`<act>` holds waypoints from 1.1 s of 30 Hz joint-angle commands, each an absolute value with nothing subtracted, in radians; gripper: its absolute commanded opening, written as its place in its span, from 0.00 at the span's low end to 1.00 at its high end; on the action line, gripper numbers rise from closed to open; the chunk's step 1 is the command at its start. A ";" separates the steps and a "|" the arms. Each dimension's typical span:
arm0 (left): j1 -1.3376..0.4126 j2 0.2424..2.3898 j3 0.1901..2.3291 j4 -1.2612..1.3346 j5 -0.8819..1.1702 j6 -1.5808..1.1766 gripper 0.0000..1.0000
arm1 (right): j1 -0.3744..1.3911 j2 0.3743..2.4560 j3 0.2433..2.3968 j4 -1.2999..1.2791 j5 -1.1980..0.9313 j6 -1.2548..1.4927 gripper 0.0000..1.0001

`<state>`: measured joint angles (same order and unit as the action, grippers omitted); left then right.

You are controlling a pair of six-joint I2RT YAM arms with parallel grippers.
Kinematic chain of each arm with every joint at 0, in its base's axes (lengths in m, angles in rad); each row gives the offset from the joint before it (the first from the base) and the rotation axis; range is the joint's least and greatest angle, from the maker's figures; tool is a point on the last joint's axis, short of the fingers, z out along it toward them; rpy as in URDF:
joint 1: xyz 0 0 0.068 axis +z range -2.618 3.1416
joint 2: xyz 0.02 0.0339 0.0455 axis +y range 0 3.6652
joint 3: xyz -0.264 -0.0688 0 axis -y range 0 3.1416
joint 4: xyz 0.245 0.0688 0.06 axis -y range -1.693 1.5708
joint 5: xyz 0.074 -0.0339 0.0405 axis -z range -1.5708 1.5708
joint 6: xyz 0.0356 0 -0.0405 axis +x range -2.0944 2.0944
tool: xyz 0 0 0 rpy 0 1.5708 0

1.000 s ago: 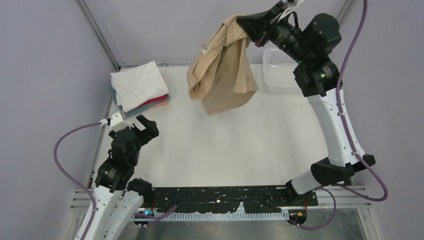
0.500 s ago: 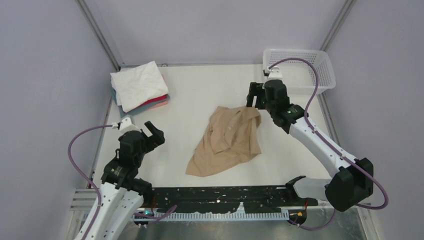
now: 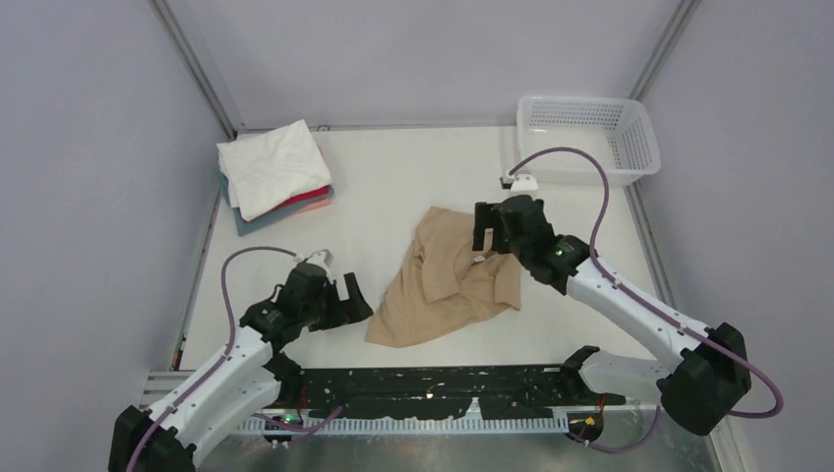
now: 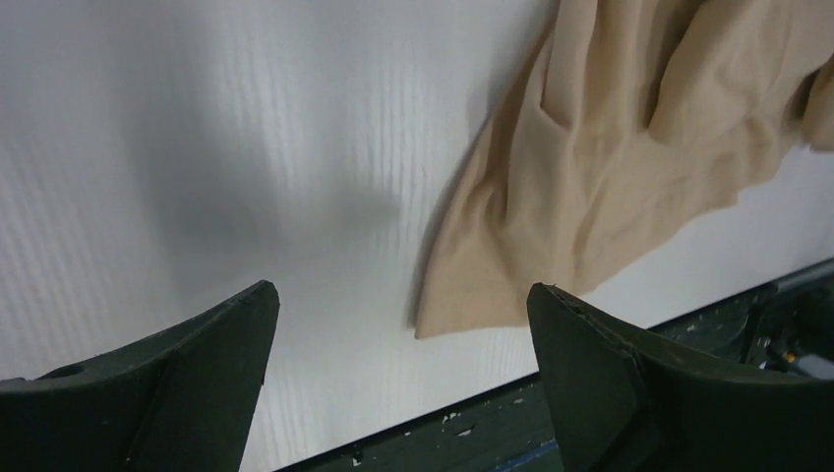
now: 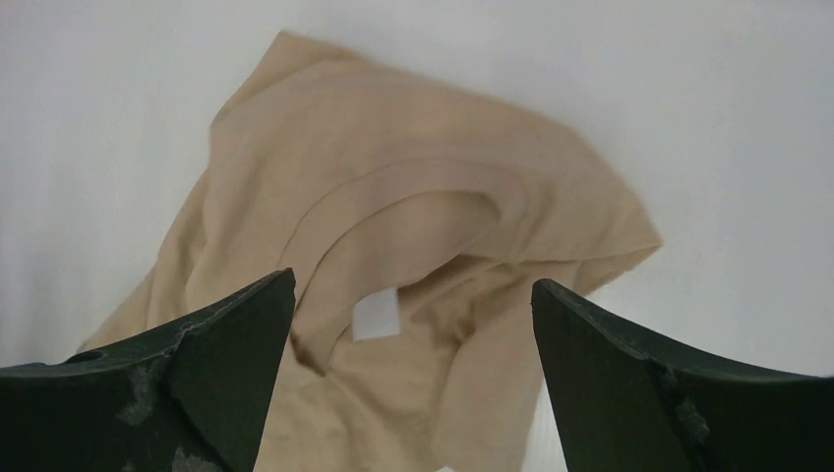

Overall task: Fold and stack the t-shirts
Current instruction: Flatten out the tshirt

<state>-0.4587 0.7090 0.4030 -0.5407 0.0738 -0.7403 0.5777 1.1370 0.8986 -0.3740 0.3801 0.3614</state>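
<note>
A crumpled tan t-shirt (image 3: 447, 280) lies in a loose heap near the middle of a white desk (image 3: 393, 187). The right fingers (image 5: 177, 383) are spread wide and empty above the shirt's collar end, with its white neck label (image 5: 376, 315) showing between them. The left fingers (image 4: 167, 374), also wide and empty, sit just left of the shirt's near corner. Behind the shirt, well to its left, is a folded stack (image 3: 275, 177) with white on top. Well to its right is a white mesh basket (image 3: 641, 147).

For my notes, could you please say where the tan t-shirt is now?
In the top view, the tan t-shirt lies crumpled on the table, between the left hand and the right hand.
</note>
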 commanded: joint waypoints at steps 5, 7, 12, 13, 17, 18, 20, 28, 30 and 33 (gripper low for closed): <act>-0.659 0.784 0.340 -0.386 0.104 -0.834 0.94 | 0.783 1.123 0.703 -0.132 0.051 0.375 0.95; -0.695 0.822 0.328 -0.329 0.098 -0.858 0.90 | 0.789 1.110 0.665 -0.096 0.019 0.387 0.95; -0.758 0.959 0.352 -0.288 0.056 -0.874 0.68 | 0.792 1.068 0.613 -0.059 -0.013 0.392 0.95; -0.777 0.995 0.360 -0.278 0.050 -0.874 0.62 | 0.794 1.070 0.610 -0.059 -0.024 0.390 0.95; -0.822 1.101 0.398 -0.266 0.013 -0.886 0.16 | 0.805 1.119 0.617 -0.037 -0.057 0.377 0.95; -0.822 1.115 0.410 -0.284 -0.008 -0.888 0.01 | 0.807 1.140 0.624 -0.023 -0.066 0.380 0.95; -0.822 1.112 0.427 -0.334 -0.073 -0.891 0.00 | 0.811 1.169 0.636 -0.016 -0.078 0.382 0.95; -0.822 0.926 0.381 -0.405 -0.191 -0.887 0.00 | 0.813 1.301 0.670 0.059 -0.094 0.367 0.95; -0.822 0.905 0.373 -0.410 -0.199 -0.888 0.00 | 0.814 1.336 0.682 0.086 -0.122 0.373 0.96; -0.822 0.894 0.363 -0.393 -0.193 -0.891 0.00 | 0.825 1.388 0.701 0.095 -0.139 0.383 0.98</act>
<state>-0.8207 0.9131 0.3779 -0.3904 -0.1490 -0.8879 0.8093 1.3468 0.6407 0.0021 -0.0898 0.3737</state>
